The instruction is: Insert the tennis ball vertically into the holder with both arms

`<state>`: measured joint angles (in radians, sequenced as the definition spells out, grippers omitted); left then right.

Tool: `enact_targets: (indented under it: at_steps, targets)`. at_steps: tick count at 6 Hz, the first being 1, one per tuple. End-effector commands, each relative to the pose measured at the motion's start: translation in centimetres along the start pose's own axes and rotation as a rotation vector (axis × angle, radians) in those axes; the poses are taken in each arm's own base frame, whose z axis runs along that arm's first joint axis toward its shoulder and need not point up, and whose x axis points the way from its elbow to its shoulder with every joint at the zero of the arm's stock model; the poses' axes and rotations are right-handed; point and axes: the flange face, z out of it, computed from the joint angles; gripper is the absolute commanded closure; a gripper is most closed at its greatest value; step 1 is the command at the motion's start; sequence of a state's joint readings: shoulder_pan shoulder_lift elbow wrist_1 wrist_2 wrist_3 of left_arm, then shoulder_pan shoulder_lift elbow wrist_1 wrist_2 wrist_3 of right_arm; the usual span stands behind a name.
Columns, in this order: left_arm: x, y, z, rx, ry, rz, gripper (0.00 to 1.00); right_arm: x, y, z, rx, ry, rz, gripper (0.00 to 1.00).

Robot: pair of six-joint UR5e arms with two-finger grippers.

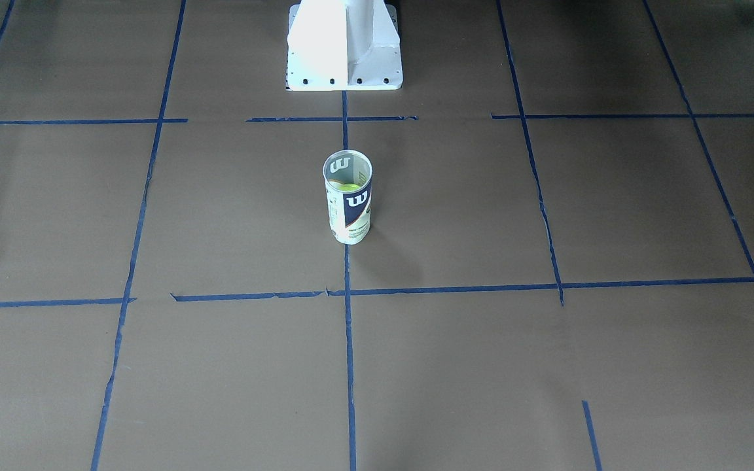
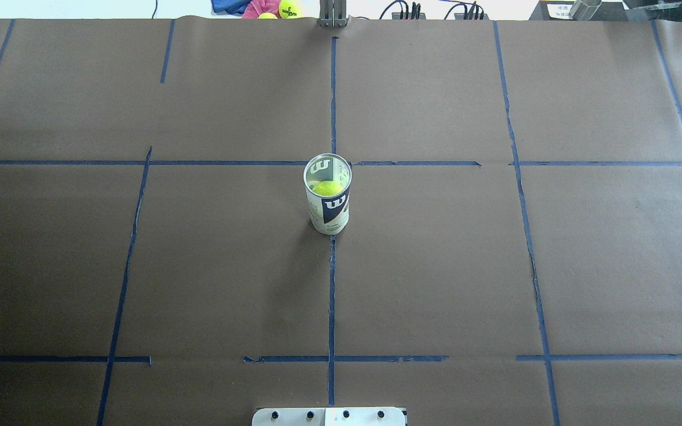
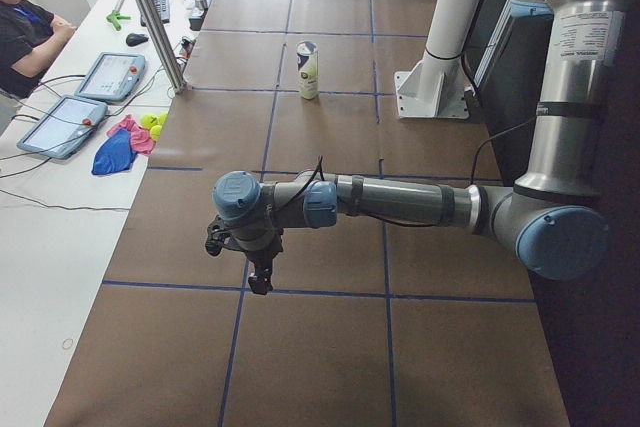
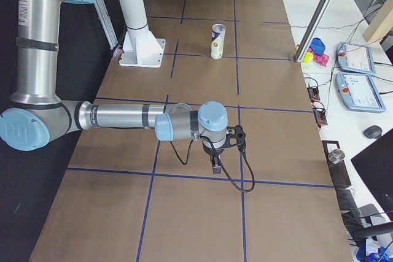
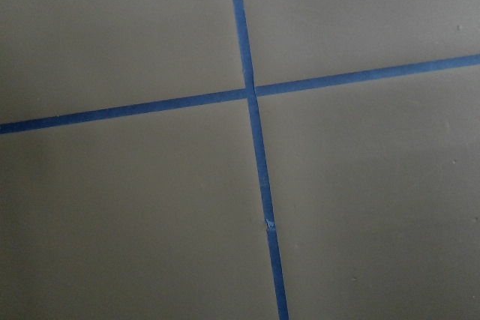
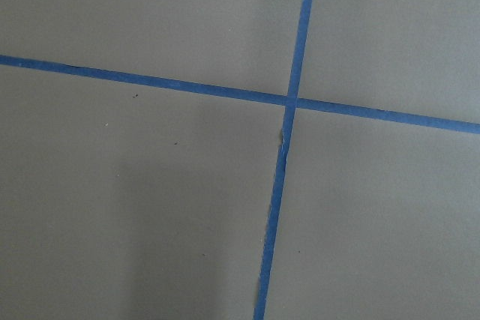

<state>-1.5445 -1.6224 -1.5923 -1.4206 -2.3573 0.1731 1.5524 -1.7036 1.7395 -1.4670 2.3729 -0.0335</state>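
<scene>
The holder (image 1: pixel 347 196), a clear can with a navy and white "W" label, stands upright and open-topped at the table's middle; it also shows in the overhead view (image 2: pixel 328 201) and both side views (image 3: pixel 308 69) (image 4: pixel 218 41). A yellow-green tennis ball (image 2: pixel 327 188) sits inside it (image 1: pixel 349 188). The left gripper (image 3: pixel 260 282) hangs over the table far from the holder, seen only from the side; I cannot tell if it is open or shut. The right gripper (image 4: pixel 216 167) hangs likewise at the other end; I cannot tell its state. Both wrist views show only brown paper and blue tape.
The white pedestal base (image 1: pixel 344 46) stands behind the holder on the robot's side. Spare tennis balls (image 2: pixel 288 9) and cloths lie beyond the table's far edge. An operator (image 3: pixel 20 17), tablets (image 3: pixel 108 75) and a metal post (image 3: pixel 150 17) are on that side.
</scene>
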Motion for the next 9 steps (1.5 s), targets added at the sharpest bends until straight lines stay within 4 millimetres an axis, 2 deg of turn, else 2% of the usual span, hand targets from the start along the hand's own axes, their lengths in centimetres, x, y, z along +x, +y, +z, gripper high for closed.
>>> enact_targets:
  at_steps: [1,2,3,9]
  targets:
    - [-0.3,0.1,0.3,-0.006,0.003,-0.012,0.00,0.3,0.1,0.0,0.000,0.035,-0.001,0.00]
    - [-0.2,0.1,0.2,-0.005,0.003,-0.011,0.00,1.3,2.0,1.0,-0.023,0.034,0.021,0.00]
    - [-0.2,0.6,0.4,-0.008,0.000,-0.012,0.00,1.6,2.8,1.3,-0.030,0.031,0.029,0.00]
    - [-0.3,0.8,0.6,-0.011,-0.004,-0.008,0.00,1.3,2.2,1.3,-0.010,0.028,-0.006,0.00]
